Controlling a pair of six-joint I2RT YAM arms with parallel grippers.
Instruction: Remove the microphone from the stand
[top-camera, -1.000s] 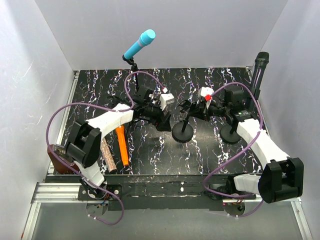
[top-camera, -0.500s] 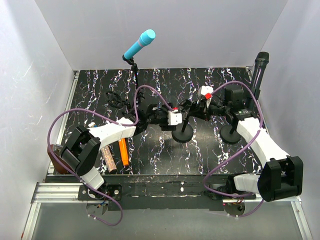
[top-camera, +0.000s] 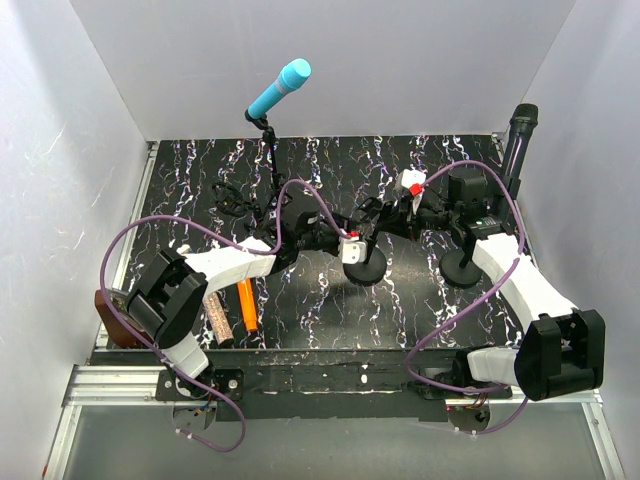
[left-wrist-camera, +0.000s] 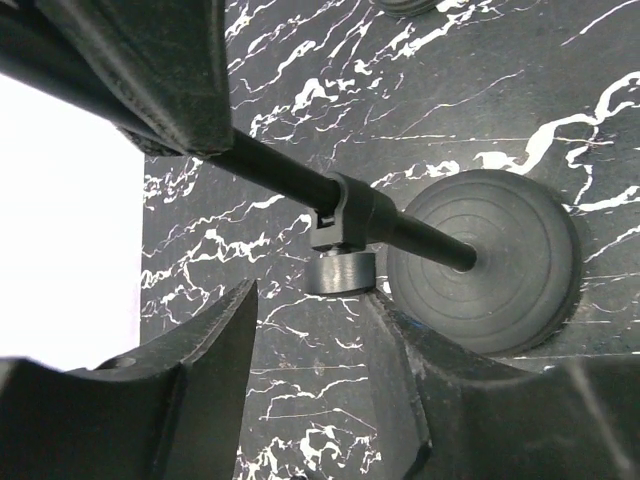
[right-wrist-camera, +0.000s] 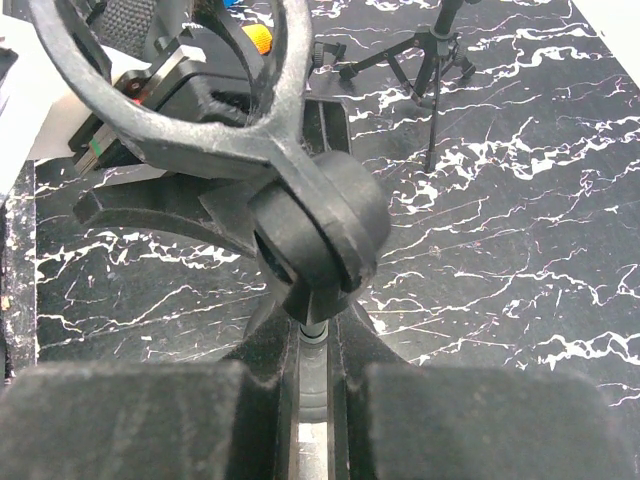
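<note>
A blue microphone (top-camera: 280, 88) sits in a tripod stand (top-camera: 268, 150) at the back. A black microphone (top-camera: 518, 140) stands in a round-base stand (top-camera: 462, 268) at the right. Between them is a middle stand (top-camera: 365, 268) whose clip (right-wrist-camera: 190, 110) is empty. My right gripper (top-camera: 383, 216) is shut on this stand's pole just under the clip joint (right-wrist-camera: 320, 230); in the right wrist view the right gripper (right-wrist-camera: 315, 345) pinches the pole. My left gripper (top-camera: 350, 248) is open beside the pole, at the knob partway up. In the left wrist view the left gripper (left-wrist-camera: 315, 335) holds nothing, with the pole (left-wrist-camera: 290, 175) and base (left-wrist-camera: 490, 260) beyond it.
An orange microphone (top-camera: 243, 300) and a brown glittery one (top-camera: 213, 312) lie at the front left, under the left arm. A brown object (top-camera: 108, 312) sits at the table's left edge. White walls close in the left, back and right.
My left gripper has swung right and forward, from left of the middle stand to right beside its pole above the base. The right gripper has stayed shut on the pole.
</note>
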